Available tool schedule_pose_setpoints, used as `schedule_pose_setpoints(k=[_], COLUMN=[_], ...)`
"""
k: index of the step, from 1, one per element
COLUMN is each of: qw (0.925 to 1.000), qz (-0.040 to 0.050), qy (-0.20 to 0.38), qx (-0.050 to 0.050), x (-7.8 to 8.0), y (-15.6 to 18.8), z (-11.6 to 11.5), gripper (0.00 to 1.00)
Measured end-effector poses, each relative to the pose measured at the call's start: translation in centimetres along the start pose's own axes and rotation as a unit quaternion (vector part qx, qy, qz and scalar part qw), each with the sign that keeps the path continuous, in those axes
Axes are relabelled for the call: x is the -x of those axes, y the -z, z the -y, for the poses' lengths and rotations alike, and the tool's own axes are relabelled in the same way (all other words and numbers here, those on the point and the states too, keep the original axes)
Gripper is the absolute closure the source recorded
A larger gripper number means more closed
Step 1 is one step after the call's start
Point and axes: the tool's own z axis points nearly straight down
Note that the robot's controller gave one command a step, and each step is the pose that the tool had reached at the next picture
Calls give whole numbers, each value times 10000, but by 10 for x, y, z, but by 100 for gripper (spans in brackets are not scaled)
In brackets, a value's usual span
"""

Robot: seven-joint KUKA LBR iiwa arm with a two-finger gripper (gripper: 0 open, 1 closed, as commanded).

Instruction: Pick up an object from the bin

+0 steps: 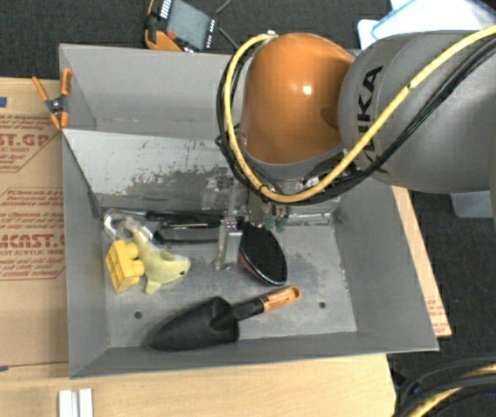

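My gripper [228,252] reaches down under the orange wrist cover into the middle of the bin. Its tip stands on the floor just left of a black oval thing [263,256] that lies tilted against it. A slim black pen-like tool [185,225] lies to the gripper's left along the back wall. In front of the gripper lies a black scoop with an orange-tipped handle [206,321], the handle pointing right.
At the bin's left lie a yellow block [122,265] and a pale yellow curved piece [162,269], touching each other, with a small metal part [114,225] behind them. The arm and its cables cover the bin's back right.
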Motion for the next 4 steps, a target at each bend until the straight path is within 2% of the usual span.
schedule_pose_setpoints(k=[1,2,3,4], qw=[10000,9984,9900,9934], qz=[41,45,129,21], qy=[-12,557,1402,1143], qx=[8,9,10,7], x=[1,-55,-67,-71], y=[5,-137,-77,-140], z=[1,11,-2,-23], gripper=[0,0,0,0])
